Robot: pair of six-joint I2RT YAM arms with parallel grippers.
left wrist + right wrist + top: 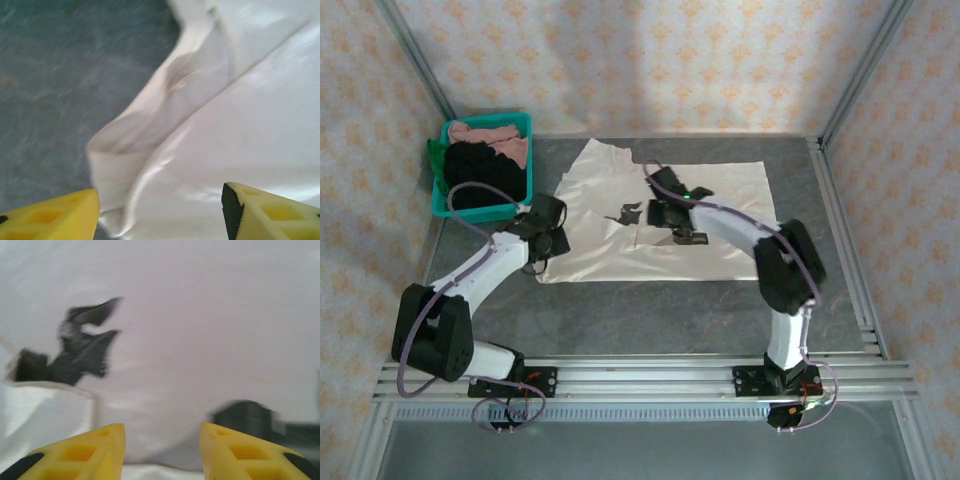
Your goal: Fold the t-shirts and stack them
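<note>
A large cream-white t-shirt (pixel 720 195) lies spread on the grey table, its small black print (pixel 628 213) near the middle. My left gripper (pixel 548 240) is at the shirt's lower left edge. In the left wrist view it (pixel 160 215) stands open above a rolled fold of the cloth (pixel 150 130), with nothing between its yellow fingers (pixel 50 217). My right gripper (pixel 670 215) hovers over the shirt's middle. It (pixel 162 450) is open too, with flat cloth (pixel 200 315) beneath and the black print (pixel 75 350) ahead to the left.
A teal bin (pixel 445 205) stands at the back left, holding a pink shirt (pixel 485 132), a black one (pixel 480 175) and a green one (pixel 437 155) draped over its rim. Metal rails (pixel 840 230) frame the table's right and near edges.
</note>
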